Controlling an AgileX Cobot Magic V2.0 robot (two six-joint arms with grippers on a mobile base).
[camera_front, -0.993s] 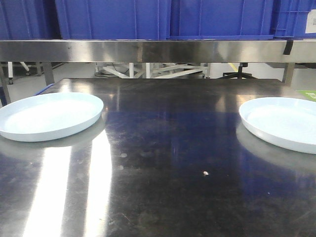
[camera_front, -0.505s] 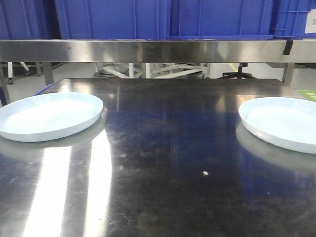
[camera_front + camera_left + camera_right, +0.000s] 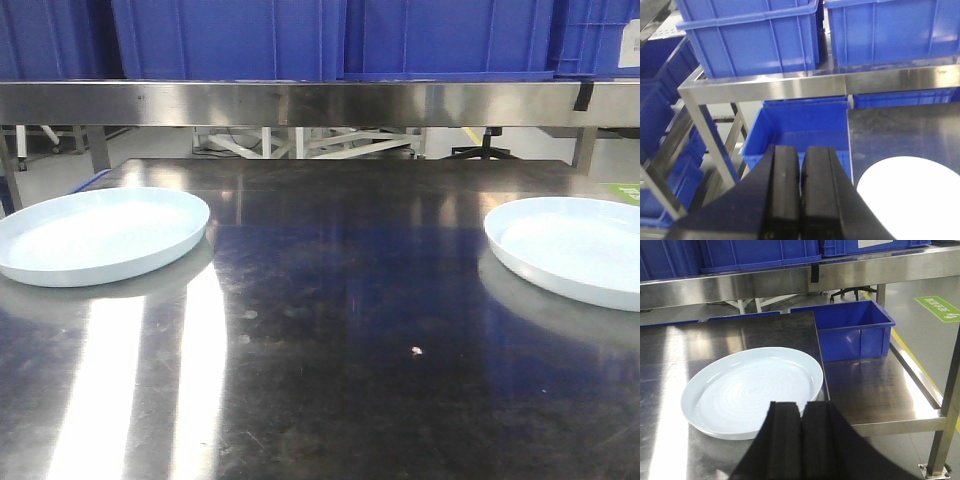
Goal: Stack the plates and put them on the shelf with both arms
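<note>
Two pale blue-white plates lie flat on the dark steel table [image 3: 330, 330]. The left plate [image 3: 100, 235] sits at the table's left edge, the right plate [image 3: 580, 250] at its right edge, partly cut off. Neither arm shows in the front view. My left gripper [image 3: 800, 150] is shut and empty, hovering left of and above the left plate [image 3: 912, 192]. In the right wrist view my right gripper [image 3: 801, 407] is shut and empty, held above the near rim of the right plate [image 3: 750, 387].
A steel shelf [image 3: 320, 102] runs across the back, above the table, carrying blue bins [image 3: 330, 38]. A blue bin [image 3: 800, 125] sits low beside the table's left end. Another blue bin [image 3: 852, 332] rests on a lower steel ledge [image 3: 875, 395] at the right end.
</note>
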